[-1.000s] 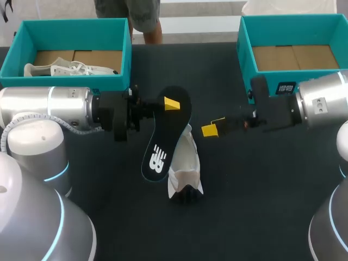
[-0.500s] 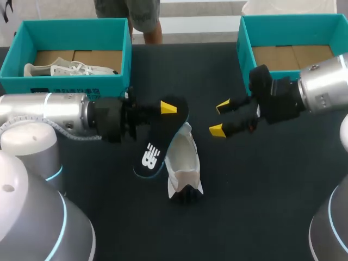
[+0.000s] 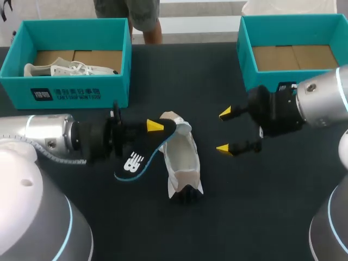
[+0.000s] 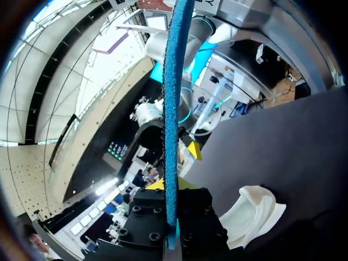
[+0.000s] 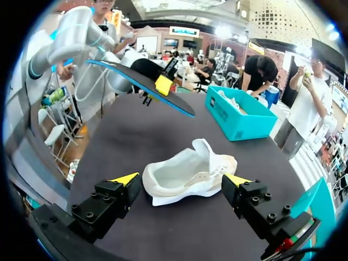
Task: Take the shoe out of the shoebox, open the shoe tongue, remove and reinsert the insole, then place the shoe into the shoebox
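Gripping slanted insole (image 3: 136,160), left fingers (image 3: 154,125); right fingers (image 3: 227,112) spread wide; shoe (image 3: 182,157) lies near-far, toe away.

Silver arms (image 3: 49,133) (yellow-tipped black fingers (image 3: 224,148))

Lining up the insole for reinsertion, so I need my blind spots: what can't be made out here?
Lower finger of the left gripper: head view, under the insole.
Inside of the shoe toward the toe: right wrist view, covered by its own upper.
Most of the shoe, left wrist view: behind the gripper body.
The second shoe in the left shoebox: head view, partly behind its wall.
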{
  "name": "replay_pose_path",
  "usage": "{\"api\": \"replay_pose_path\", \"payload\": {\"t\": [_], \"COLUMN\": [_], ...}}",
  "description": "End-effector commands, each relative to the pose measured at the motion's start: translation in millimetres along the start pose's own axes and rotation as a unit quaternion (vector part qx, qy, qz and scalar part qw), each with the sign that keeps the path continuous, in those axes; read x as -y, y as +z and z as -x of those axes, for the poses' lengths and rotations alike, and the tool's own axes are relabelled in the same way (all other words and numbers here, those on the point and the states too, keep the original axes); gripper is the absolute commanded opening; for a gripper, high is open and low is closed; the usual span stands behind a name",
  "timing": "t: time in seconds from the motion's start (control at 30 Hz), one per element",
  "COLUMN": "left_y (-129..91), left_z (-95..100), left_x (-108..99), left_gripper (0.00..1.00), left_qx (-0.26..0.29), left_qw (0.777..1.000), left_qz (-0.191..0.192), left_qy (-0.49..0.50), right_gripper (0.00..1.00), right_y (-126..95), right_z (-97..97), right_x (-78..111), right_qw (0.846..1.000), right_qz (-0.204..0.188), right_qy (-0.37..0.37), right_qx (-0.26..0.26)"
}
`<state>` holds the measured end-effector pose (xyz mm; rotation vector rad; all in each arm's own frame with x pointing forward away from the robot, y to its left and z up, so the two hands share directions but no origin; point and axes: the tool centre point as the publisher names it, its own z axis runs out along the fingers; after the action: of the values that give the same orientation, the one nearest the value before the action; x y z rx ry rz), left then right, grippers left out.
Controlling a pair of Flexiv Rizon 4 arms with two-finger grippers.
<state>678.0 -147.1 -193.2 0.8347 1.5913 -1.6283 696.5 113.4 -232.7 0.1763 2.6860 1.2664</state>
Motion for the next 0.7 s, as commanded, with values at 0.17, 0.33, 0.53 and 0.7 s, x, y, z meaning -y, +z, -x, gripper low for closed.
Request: {"api": "replay_pose_path", "payload": {"t": [0.17,0.33,0.53,0.7], "left_y": [-1,-1,3,9], "left_z": [-10.0,-10.0,-18.2,-37.8], "left_x": [6,6,7,24], "left_gripper": [0.00,0.00,0.00,0.00], "left_qx": [0.005,0.005,-0.001,-0.014], "left_qw": [1.000,1.000,1.000,1.000], "left_qz": [0.005,0.005,-0.001,-0.002], "left_qy": [-0.015,-0.015,-0.018,-0.025], "right_gripper": [1.00,1.00,1.00,1.00], "right_y": [5,5,26,38], "right_z": [0.5,0.5,6.2,10.8], "right_x": [2.7,2.7,8.2,21.9], "right_qw": [1.000,1.000,0.990,0.981], "right_qz": [0.014,0.014,-0.131,-0.179], "right_qy": [-0.001,-0.001,-0.036,-0.068], "right_qx": [0.014,0.014,-0.031,-0.033]}}
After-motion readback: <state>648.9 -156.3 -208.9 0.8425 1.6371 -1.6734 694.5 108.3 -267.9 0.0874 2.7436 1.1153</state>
